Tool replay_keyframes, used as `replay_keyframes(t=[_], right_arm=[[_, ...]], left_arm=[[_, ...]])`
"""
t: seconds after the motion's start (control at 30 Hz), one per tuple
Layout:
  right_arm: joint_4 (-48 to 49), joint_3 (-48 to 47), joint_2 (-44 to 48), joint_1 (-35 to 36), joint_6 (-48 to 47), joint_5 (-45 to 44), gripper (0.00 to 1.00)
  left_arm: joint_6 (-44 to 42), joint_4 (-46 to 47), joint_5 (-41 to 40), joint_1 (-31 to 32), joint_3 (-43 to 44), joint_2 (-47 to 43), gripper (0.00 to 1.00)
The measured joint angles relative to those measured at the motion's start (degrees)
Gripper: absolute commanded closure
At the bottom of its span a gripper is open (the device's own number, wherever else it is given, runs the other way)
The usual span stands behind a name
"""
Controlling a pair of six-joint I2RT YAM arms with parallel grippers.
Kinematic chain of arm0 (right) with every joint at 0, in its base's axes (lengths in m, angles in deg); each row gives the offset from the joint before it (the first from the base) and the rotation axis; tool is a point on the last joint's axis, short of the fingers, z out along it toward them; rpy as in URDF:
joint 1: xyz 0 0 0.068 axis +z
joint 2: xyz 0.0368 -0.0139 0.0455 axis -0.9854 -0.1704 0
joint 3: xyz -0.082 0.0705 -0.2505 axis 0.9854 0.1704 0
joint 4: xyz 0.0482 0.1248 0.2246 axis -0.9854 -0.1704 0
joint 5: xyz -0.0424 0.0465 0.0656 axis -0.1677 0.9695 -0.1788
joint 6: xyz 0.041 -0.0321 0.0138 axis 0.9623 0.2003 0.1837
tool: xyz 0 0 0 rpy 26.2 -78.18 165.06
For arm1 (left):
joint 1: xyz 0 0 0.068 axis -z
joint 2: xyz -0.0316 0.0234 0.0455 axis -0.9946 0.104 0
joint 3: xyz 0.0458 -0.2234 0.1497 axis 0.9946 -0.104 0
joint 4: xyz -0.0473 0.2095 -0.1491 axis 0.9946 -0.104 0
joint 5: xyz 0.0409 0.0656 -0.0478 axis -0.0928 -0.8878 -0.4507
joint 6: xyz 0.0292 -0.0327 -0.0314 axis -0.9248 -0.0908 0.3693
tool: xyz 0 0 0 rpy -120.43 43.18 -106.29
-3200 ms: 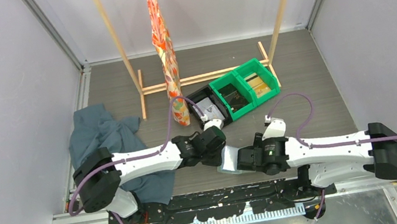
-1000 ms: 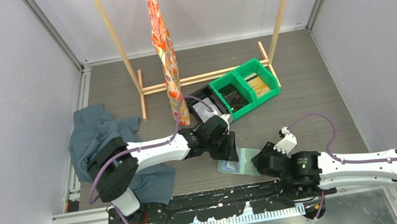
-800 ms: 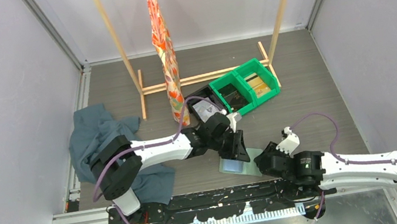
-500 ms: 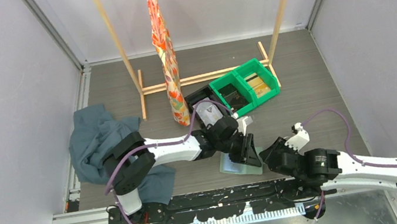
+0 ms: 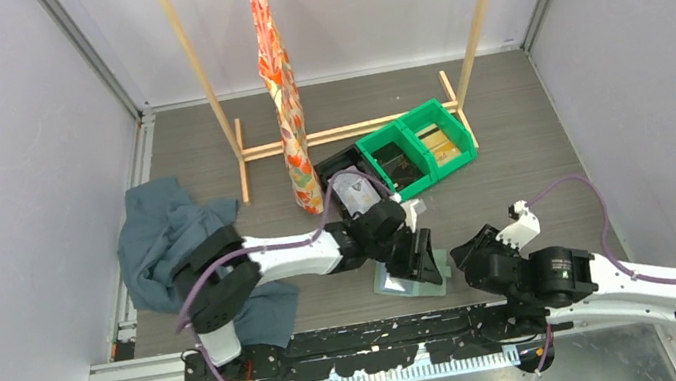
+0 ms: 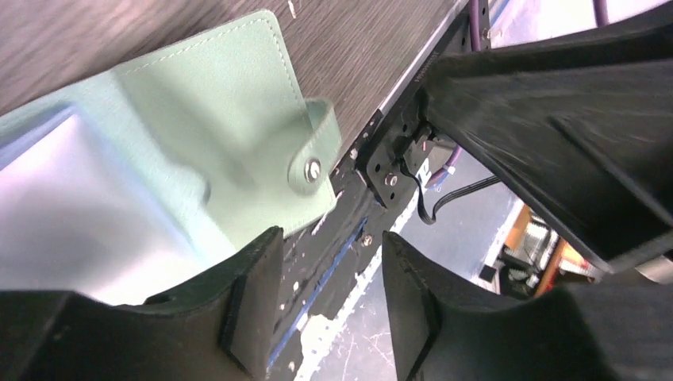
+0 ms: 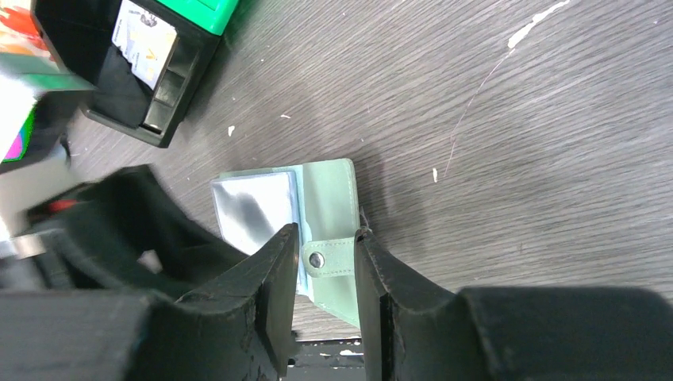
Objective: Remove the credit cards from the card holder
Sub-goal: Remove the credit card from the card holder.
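- The card holder [image 7: 325, 198] is lying open and flat on the table [image 5: 529, 142], close to the near edge and between the two grippers, showing sage-green panels and one glossy pale-blue panel.
- Its strap [image 7: 340, 259], with a metal snap, is curling up from the green side.
- The right gripper [image 7: 325, 238] is hanging over that strap with its fingers a little apart; the strap is showing in the gap, and I cannot tell whether they are pinching it.
- The left gripper [image 6: 329, 242] is standing with its fingers apart and gripping nothing, one finger reaching over the pale panel.
- The tabletop is showing dark grey-brown wood grain, with thin scratches and white flecks.
- Pale walls [image 5: 4, 149] are closing in three sides; a metal rail [image 5: 336, 337] is running along the near edge.
- A wooden rack [image 5: 345, 131] is standing at the back, with an orange patterned cloth [image 5: 277, 78] hanging from it.
- Green bins [image 5: 405, 122] are sitting beside a black bin [image 7: 171, 103].
- A white card [image 7: 147, 36] is lying in the black bin; its print is too small to read.
- A teal cloth [image 5: 158, 228] is lying crumpled at the left.
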Motion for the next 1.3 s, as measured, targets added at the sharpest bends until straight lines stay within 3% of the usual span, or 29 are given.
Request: replay_keyframes(t=[0.13, 0.3, 0.43, 0.63, 1.0, 1.13, 1.3], right_arm=[[0.3, 0.0, -1.0, 0.0, -0.4, 0.0, 0.62], [1.4, 0.0, -2.2, 0.0, -1.3, 0.0, 0.62], [2.7, 0.0, -3.6, 0.0, -1.6, 0.0, 0.61], [3.7, 0.0, -4.7, 0.0, -1.7, 0.2, 0.60], [3.7, 0.0, -4.3, 0.0, -1.7, 0.3, 0.59], [3.7, 0.0, -4.3, 0.0, -1.7, 0.3, 0.59], [3.7, 0.0, -4.3, 0.0, -1.7, 0.3, 0.59]], left_arm=[[-3.9, -8.1, -8.2, -0.6, -0.7, -9.4, 0.30], [-5.8, -10.4, -11.9, -5.9, -5.1, -16.3, 0.28], [-6.1, -10.8, -12.2, -9.5, -8.6, -13.7, 0.28], [-5.8, -9.0, -7.5, -9.5, -9.2, -8.2, 0.31], [-4.7, -3.1, -3.4, -9.3, -9.9, -8.2, 0.33], [-4.7, -3.0, -3.4, -9.3, -10.0, -8.4, 0.38], [-4.1, -1.8, -2.9, -9.3, -10.3, -8.4, 0.59]])
